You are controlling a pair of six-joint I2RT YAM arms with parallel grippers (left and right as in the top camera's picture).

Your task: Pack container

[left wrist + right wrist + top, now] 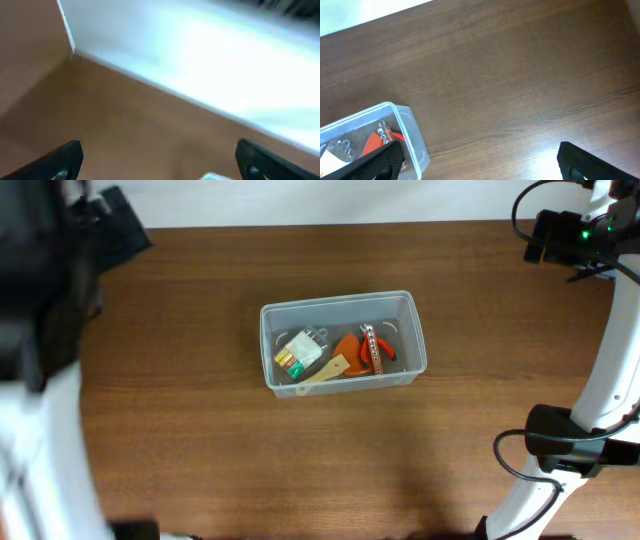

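Note:
The clear plastic container [410, 330] stands at the middle of the brown wooden table. Inside it lie a small clear pack with yellow and green parts [298, 352], an orange tool with a pale handle [345, 352] and a red-handled tool with a silver strip [371, 346]. Its right corner shows in the right wrist view [412, 135]. My right gripper [480, 162] is open and empty over bare table to the right of the container. My left gripper [160, 162] is open and empty over bare table near the table's edge, far from the container; that view is blurred.
The left arm [60, 290] fills the far left of the overhead view, blurred. The right arm [600, 390] runs along the right edge, with its base at the front right [565, 442]. A white surface [200, 55] lies beyond the table's far edge.

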